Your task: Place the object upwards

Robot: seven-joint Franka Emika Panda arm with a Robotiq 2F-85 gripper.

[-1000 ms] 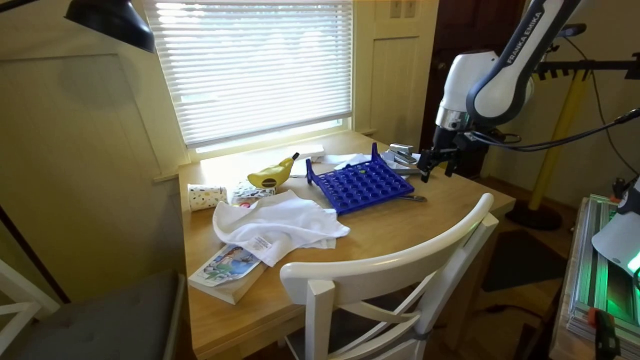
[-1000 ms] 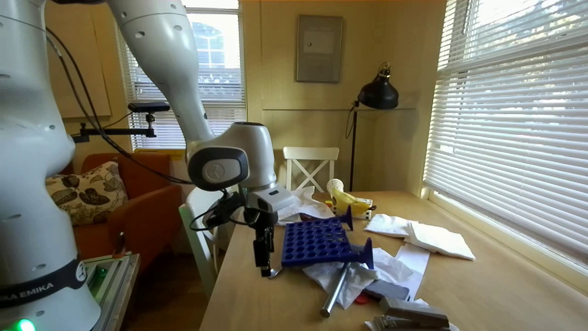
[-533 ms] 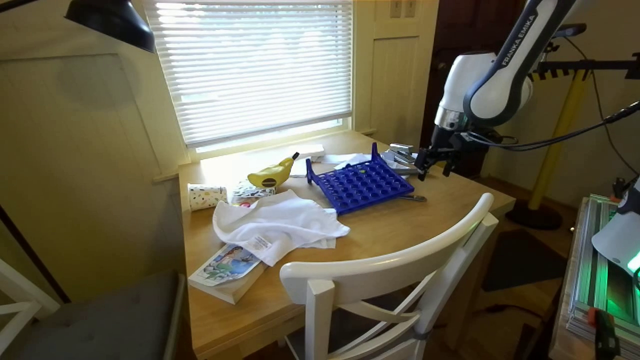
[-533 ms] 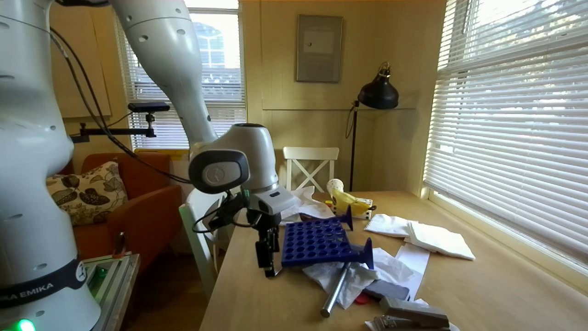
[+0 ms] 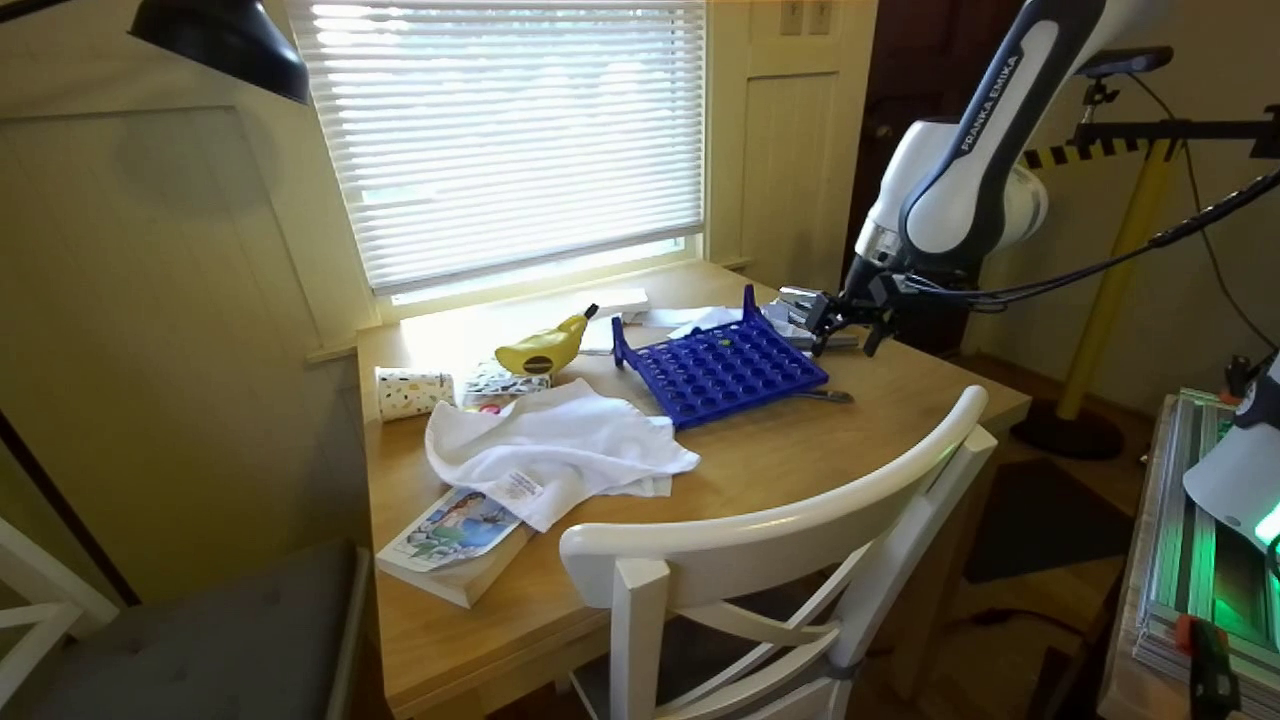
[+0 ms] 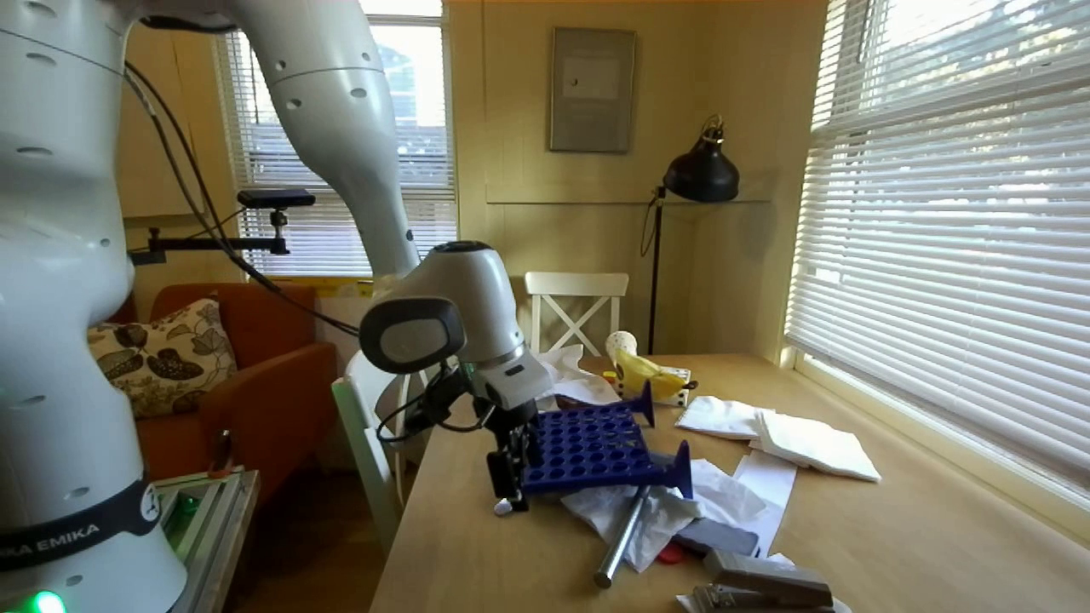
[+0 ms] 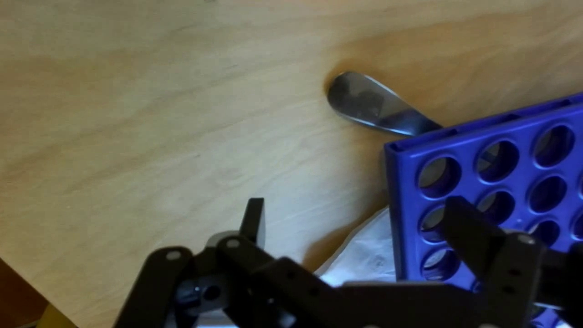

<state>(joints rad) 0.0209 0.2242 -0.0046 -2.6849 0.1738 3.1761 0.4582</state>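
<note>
A blue plastic grid with round holes [image 5: 725,372] lies on the wooden table, its two feet sticking up on the window side. It also shows in an exterior view [image 6: 588,447] and at the right of the wrist view [image 7: 524,177]. My gripper [image 5: 845,347] is open, empty and tilted, above the table by the grid's near edge; it also shows in an exterior view [image 6: 511,504]. In the wrist view the fingers [image 7: 355,199] stand wide apart. The grid's side edge appears between them, and the right finger overlaps the grid. I cannot tell whether they touch.
A metal utensil handle [image 7: 373,102] sticks out from under the grid. Crumpled paper [image 6: 715,502], a metal rod [image 6: 626,536] and a stapler [image 6: 771,583] lie beside it. A yellow banana toy [image 5: 545,350], white cloth [image 5: 560,450] and book [image 5: 490,575] are farther along. A white chair [image 5: 780,520] stands at the edge.
My gripper has moved toward the blue grid and tilted. The arm has shifted toward the table. The grid and the other objects have not moved.
</note>
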